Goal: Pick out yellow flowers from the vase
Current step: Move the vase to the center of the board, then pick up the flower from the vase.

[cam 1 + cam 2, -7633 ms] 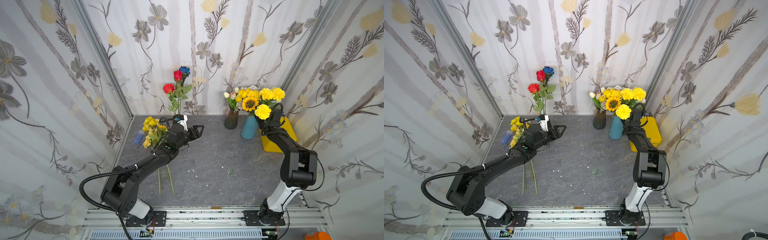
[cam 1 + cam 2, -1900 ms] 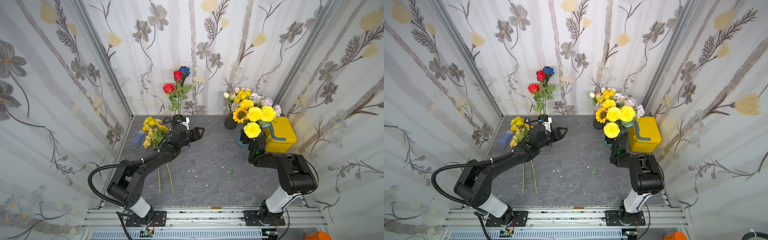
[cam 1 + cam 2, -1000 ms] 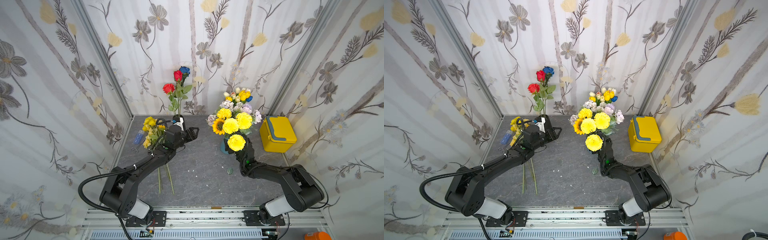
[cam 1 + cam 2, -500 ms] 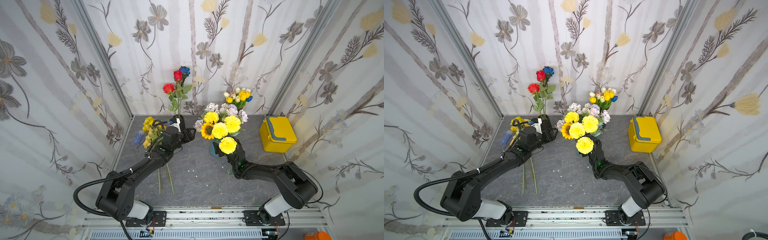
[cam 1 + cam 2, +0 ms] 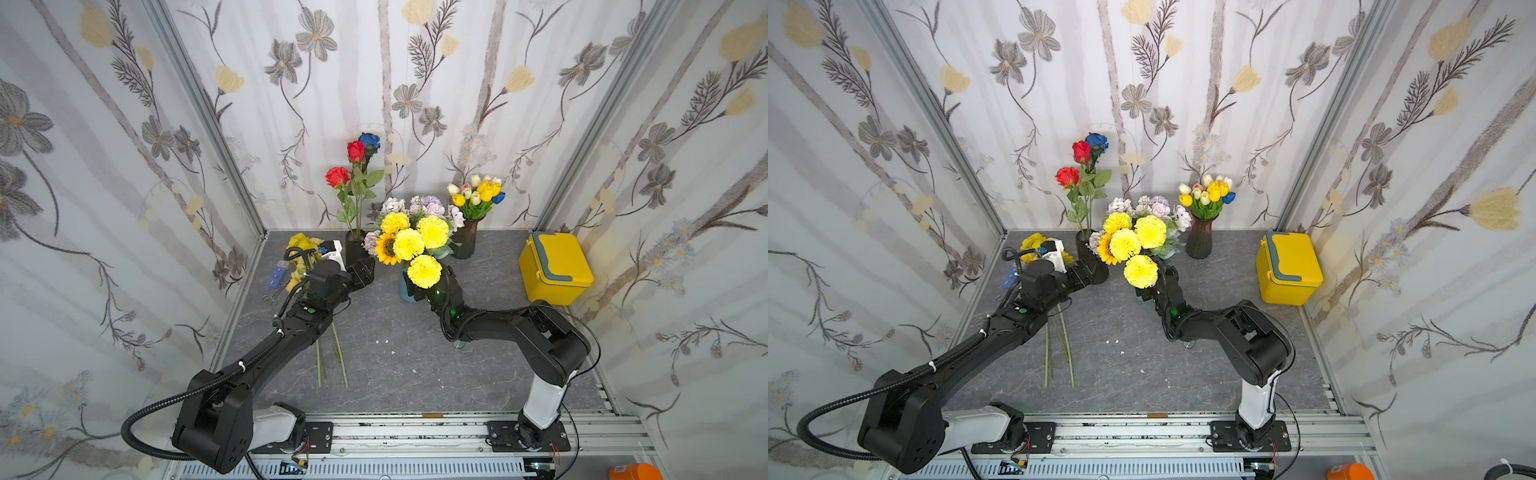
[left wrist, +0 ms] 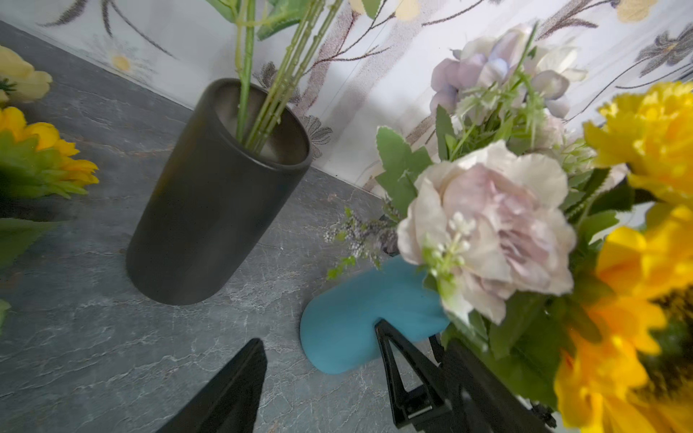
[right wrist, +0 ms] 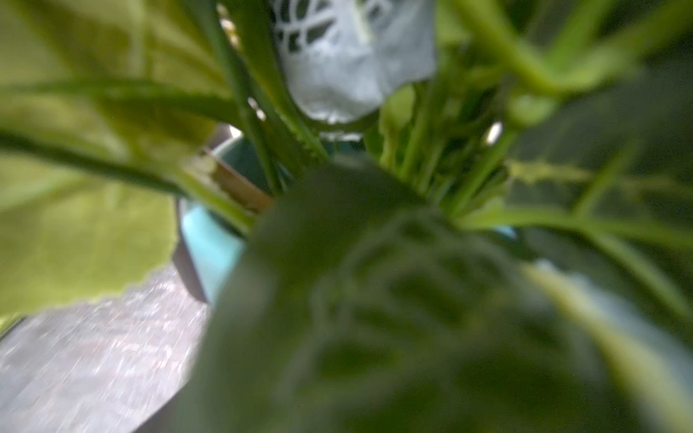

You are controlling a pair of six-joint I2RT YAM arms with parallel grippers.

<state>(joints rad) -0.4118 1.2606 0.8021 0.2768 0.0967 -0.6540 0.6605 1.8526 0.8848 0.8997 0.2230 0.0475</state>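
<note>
Top views: blue vase (image 5: pixel 405 291) now beside black vase (image 5: pixel 355 249); right fingers clasp it, left fingers (image 6: pixel 318 375) spread.

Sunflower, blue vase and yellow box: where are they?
sunflower (image 5: pixel 387 248): a top view, dark centre.
blue vase (image 6: pixel 348 322): left wrist view, its side.
yellow box (image 5: pixel 559 266): a top view, lid.

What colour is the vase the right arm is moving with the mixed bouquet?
Teal blue: the smooth rounded vase shows best in the left wrist view.
</note>
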